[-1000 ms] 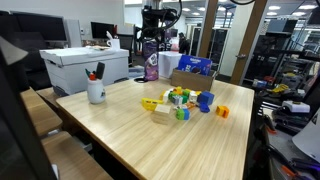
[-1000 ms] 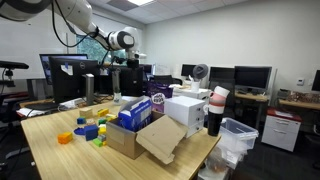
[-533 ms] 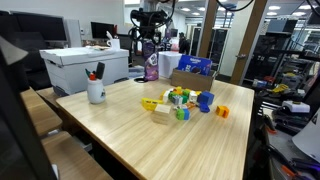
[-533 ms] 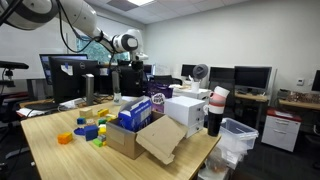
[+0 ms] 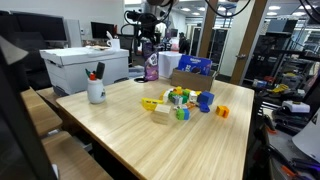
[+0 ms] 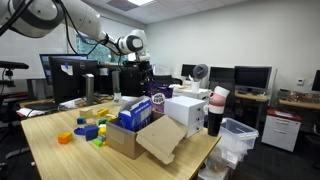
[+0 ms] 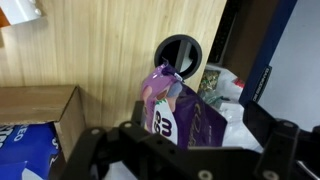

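While the pincer [image 5: 150, 42] hangs spread wide, the purple bag [image 5: 151, 66] stands directly below it, untouched.

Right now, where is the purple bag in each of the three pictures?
In an exterior view: purple bag at the table's far end, left of the cardboard box.
In an exterior view: purple bag mid-frame, just beyond the cardboard box.
Wrist view: purple bag centre, right of the cardboard box.
Shared landmark: the cardboard box.

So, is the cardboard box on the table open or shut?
Open: the cardboard box has its flap folded outward, and a blue package shows inside.
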Motion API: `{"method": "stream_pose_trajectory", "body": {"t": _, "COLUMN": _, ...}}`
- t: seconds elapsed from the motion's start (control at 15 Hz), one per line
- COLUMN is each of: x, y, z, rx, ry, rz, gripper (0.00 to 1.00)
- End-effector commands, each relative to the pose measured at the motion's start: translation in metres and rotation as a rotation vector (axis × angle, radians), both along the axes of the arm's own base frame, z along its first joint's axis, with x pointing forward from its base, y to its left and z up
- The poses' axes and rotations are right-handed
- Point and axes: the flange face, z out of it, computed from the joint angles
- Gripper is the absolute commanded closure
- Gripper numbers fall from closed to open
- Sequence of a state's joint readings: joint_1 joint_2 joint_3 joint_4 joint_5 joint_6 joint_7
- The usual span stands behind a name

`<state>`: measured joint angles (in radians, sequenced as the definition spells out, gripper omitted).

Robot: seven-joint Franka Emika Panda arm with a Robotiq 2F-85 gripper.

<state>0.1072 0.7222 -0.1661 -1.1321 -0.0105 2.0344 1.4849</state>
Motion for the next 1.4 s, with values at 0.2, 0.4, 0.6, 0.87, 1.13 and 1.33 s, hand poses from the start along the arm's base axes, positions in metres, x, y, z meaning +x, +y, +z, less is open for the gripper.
{"method": "stream_pose_trajectory", "body": {"t": 0.2, "x": 0.014, "y": -0.024, "z": -0.005, "rx": -0.067, "ry": -0.067, "rz": -0.297, "gripper": 0.0}}
{"method": "stream_pose_trajectory", "body": {"t": 0.4, "x": 0.016, "y": -0.036, "z": -0.009, "rx": -0.09, "ry": -0.068, "rz": -0.373, "gripper": 0.0}}
{"method": "stream_pose_trajectory", "body": {"t": 0.6, "x": 0.017, "y": -0.042, "z": -0.012, "rx": -0.109, "ry": -0.061, "rz": -0.419, "gripper": 0.0}}
{"method": "stream_pose_trajectory", "body": {"t": 0.87, "x": 0.018, "y": -0.045, "z": -0.014, "rx": -0.109, "ry": -0.036, "rz": -0.434, "gripper": 0.28}}
{"method": "stream_pose_trajectory", "body": {"t": 1.13, "x": 0.018, "y": -0.043, "z": -0.015, "rx": -0.101, "ry": -0.015, "rz": -0.416, "gripper": 0.51}}
{"method": "stream_pose_trajectory", "body": {"t": 1.33, "x": 0.019, "y": -0.042, "z": -0.015, "rx": -0.102, "ry": -0.014, "rz": -0.414, "gripper": 0.67}}
